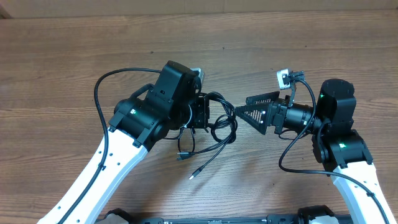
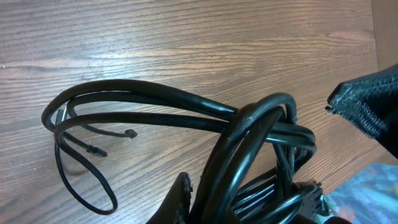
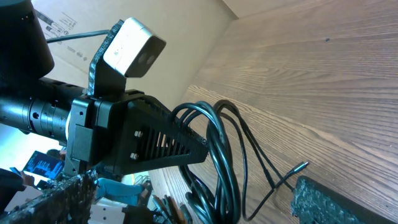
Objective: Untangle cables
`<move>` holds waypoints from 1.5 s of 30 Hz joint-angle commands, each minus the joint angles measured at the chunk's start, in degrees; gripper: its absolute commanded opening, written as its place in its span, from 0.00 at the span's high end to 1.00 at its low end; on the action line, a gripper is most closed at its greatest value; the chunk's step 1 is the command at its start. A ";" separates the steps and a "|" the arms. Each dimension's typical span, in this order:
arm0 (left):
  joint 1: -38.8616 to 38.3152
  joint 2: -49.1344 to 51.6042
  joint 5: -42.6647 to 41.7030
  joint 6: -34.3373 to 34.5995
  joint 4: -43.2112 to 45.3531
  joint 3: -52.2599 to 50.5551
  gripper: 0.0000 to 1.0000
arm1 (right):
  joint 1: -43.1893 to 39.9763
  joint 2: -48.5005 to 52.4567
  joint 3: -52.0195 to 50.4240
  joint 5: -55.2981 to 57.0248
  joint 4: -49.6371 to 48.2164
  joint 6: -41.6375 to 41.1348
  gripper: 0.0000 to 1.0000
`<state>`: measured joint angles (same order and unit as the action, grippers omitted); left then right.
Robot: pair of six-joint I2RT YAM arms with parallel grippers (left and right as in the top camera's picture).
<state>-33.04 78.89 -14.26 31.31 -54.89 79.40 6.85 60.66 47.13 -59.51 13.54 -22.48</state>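
Black cables (image 1: pixel 217 127) in tangled loops

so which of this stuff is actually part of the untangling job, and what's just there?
Part of the job:
- cables, a tangled bundle with loose plug ends
- left gripper, shut on the cables
- right gripper, open beside the bundle

Just there:
- arm cord, wired to the left arm
- wooden table
- cardboard box, in the background

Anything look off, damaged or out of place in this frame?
Nothing damaged or spilled. The cables are a tangled bundle clamped in the shut left gripper, two plug ends hanging above the table. The open right gripper sits beside the bundle, holding nothing.
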 commanded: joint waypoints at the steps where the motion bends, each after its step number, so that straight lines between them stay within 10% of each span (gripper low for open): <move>1: -0.37 -0.15 0.76 -3.26 0.52 1.03 0.96 | 0.26 -0.04 0.52 0.52 -0.22 -0.04 0.00; 21: -0.33 -0.15 0.11 -5.53 1.62 1.03 0.96 | 0.28 -0.22 2.93 3.50 0.26 10.08 0.00; 27: -0.39 -0.15 -4.44 -3.10 3.76 1.03 0.96 | 0.28 -0.20 2.93 3.50 1.27 19.30 0.28; 45: -0.44 -0.15 -5.29 2.82 7.41 1.03 0.96 | 0.28 -0.15 2.82 3.50 3.28 19.61 0.34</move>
<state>-33.04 78.89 -18.44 31.68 -47.99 79.40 6.85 60.66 48.34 -56.12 16.75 -3.36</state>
